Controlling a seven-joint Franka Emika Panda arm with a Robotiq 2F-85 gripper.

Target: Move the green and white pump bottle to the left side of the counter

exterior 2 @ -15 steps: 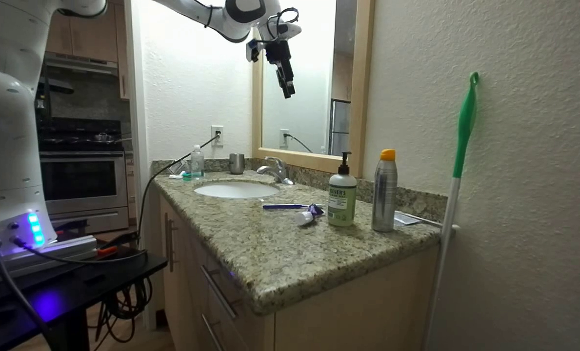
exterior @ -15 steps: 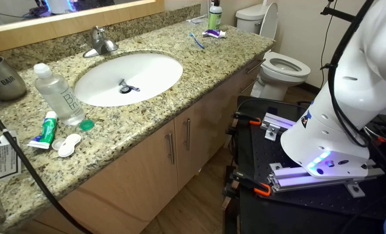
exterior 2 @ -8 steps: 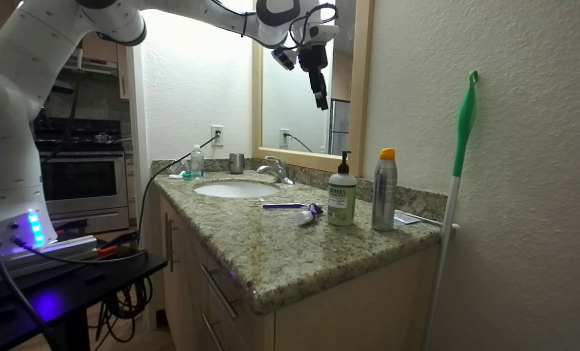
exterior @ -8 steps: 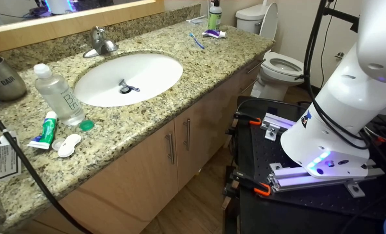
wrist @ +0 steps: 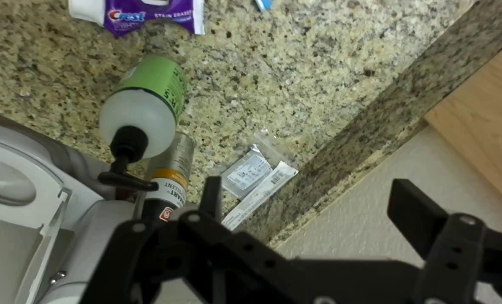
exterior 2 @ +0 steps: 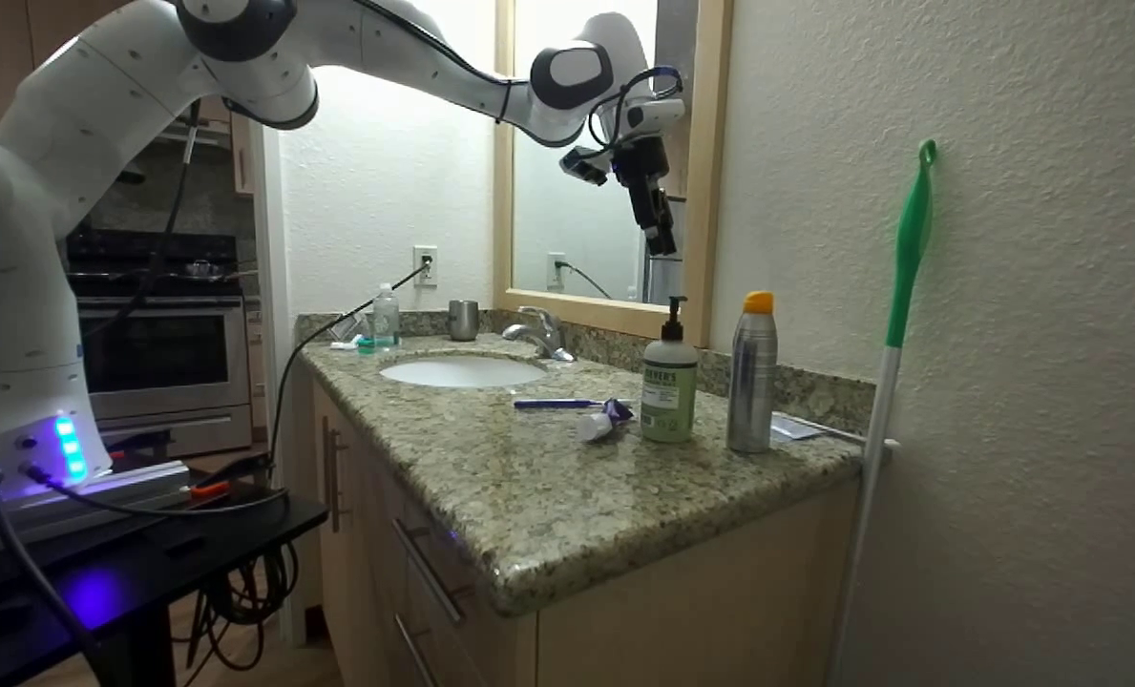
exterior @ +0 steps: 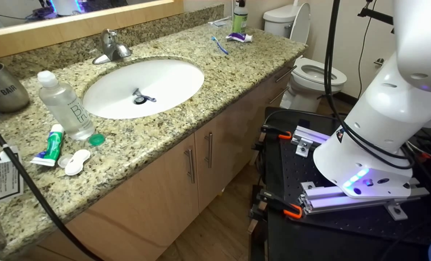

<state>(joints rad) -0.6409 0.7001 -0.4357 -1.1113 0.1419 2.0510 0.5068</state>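
The green and white pump bottle [exterior 2: 669, 391] stands upright on the counter [exterior 2: 519, 477], towards its near end in this exterior view. It has a black pump head. In an exterior view at the counter's far end, the same pump bottle [exterior: 240, 21] is cut off by the top edge. My gripper [exterior 2: 661, 246] hangs in the air above the bottle's pump. In the wrist view the bottle [wrist: 143, 109] lies to the left of my gripper [wrist: 306, 192], whose fingers are wide apart with nothing between them. The arm's end is out of view in an exterior view.
A silver spray can [exterior 2: 753, 372] stands close beside the bottle. Near it lie a purple toothpaste tube [wrist: 149, 12], a blue toothbrush [exterior: 220, 46] and flat packets [wrist: 251, 173]. The sink [exterior: 146, 87], faucet [exterior: 112, 47], clear bottle [exterior: 66, 105] and metal cup [exterior: 5, 87] are further along.
In an exterior view the gripper has moved right and down, coming closer above the pump bottle. The arm's links swung along with it. The things on the counter have stayed put.
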